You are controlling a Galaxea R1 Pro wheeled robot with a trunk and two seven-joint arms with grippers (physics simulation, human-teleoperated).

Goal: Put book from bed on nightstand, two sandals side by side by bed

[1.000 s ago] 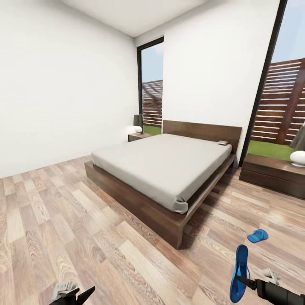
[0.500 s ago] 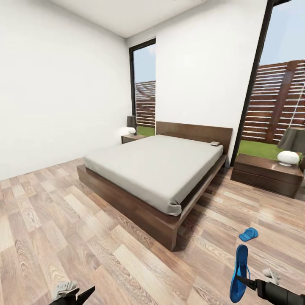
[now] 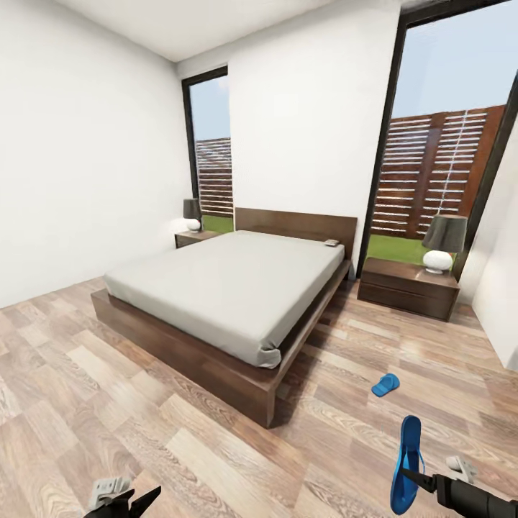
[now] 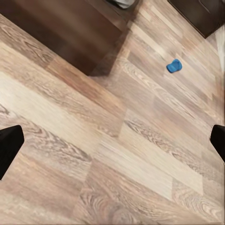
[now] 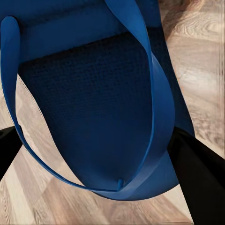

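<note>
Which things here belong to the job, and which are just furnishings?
Job:
- sandal held in right gripper
- second sandal on the floor
- book on the bed
- nightstand
- far nightstand

Furnishings:
- lamp
- far lamp
- windows

Two lamps, slatted fence.

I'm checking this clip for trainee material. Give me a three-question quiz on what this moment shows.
1. True or false: the right gripper grips a blue sandal.
2. Where does the other sandal lie? A) on the bed B) on the floor beside the bed C) on a nightstand
3. What small thing lies on the mattress by the headboard?

Key: 1 true; 2 B; 3 the book.
</note>
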